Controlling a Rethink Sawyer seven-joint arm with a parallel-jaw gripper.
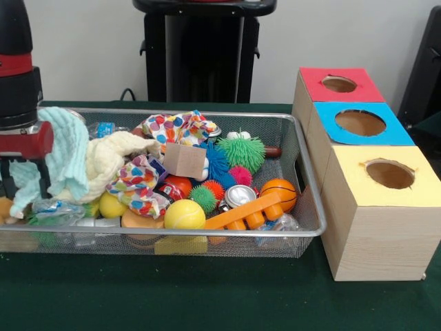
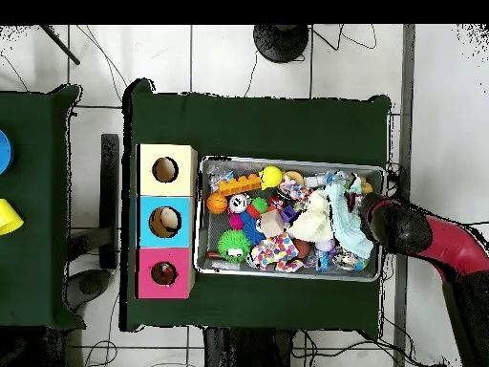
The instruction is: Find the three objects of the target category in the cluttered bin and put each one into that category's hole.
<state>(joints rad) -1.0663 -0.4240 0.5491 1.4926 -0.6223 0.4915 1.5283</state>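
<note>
The wire mesh bin (image 1: 172,233) sits on the green table, full of clutter; it also shows in the overhead view (image 2: 287,161). My gripper (image 1: 24,181) is low over the bin's left end in the front view, pressed against a raised light-teal cloth (image 1: 65,148) that hides its tips. In the overhead view my arm (image 2: 406,227) reaches in at the bin's right end beside that cloth (image 2: 346,225). No plush animal shows plainly; an orange-tan thing (image 1: 5,208) by the gripper is too hidden to name. The red-topped box (image 1: 313,89) with its hole (image 1: 339,84) stands farthest from the front camera.
Blue-topped (image 1: 327,127) and yellow-topped (image 1: 351,179) boxes stand beside the red one. The bin holds a cream cloth (image 1: 117,155), polka-dot cloth (image 1: 176,127), wooden cube (image 1: 185,160), green spiky ball (image 1: 242,153), small basketball (image 1: 279,193), yellow ball (image 1: 185,215) and orange plastic piece (image 1: 244,212).
</note>
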